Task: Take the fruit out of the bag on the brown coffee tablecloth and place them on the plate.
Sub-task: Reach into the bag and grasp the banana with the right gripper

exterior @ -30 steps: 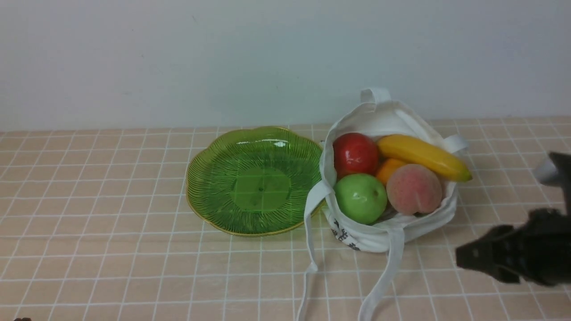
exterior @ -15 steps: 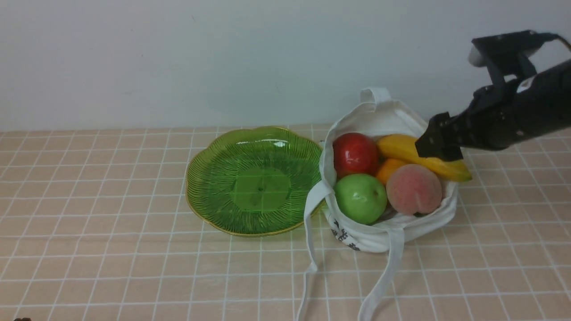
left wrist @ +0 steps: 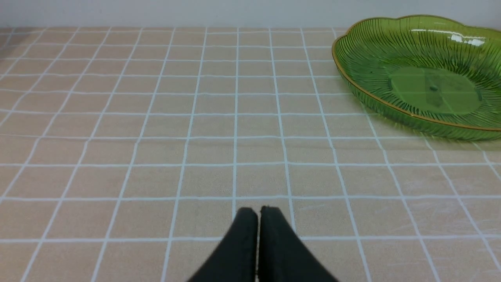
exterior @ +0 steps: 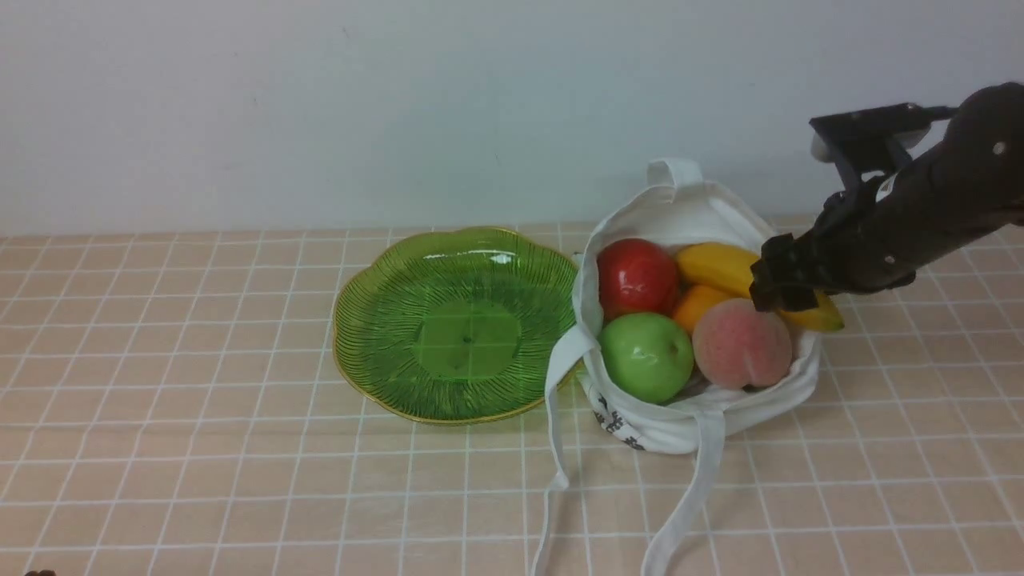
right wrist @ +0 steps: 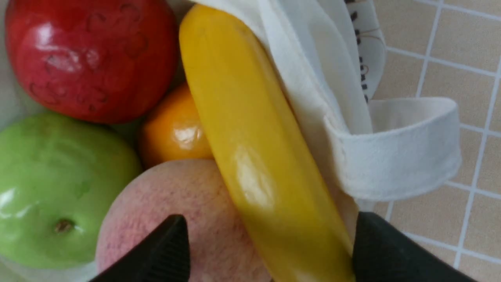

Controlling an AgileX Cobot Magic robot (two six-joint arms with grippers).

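Five fruits, front view: red apple (exterior: 638,276), green apple (exterior: 646,356), peach (exterior: 742,342), orange (exterior: 698,306) and banana (exterior: 720,266) all lie in the open mouth of the bag (exterior: 680,416).
Bag, front view: white, slumped on the tablecloth (exterior: 200,400) just to the right of the plate (exterior: 376,320); its long straps trail toward the near edge.
Plate, front view: green and ribbed with a gold rim, flat on the cloth.
Right gripper (exterior: 774,286), front view: tip down at the banana's right-hand end, just above the peach.
Left gripper (left wrist: 258,213), left wrist view: fingers pressed together with nothing between them, low over the checked cloth; the plate sits well apart from it.
Jaws, right wrist view: spread wide astride the banana, not clamped on it. One finger is over the peach, the other outside the bag's cloth edge.
Fruit, right wrist view: the banana lies across the peach and the orange, against the bag's rim.
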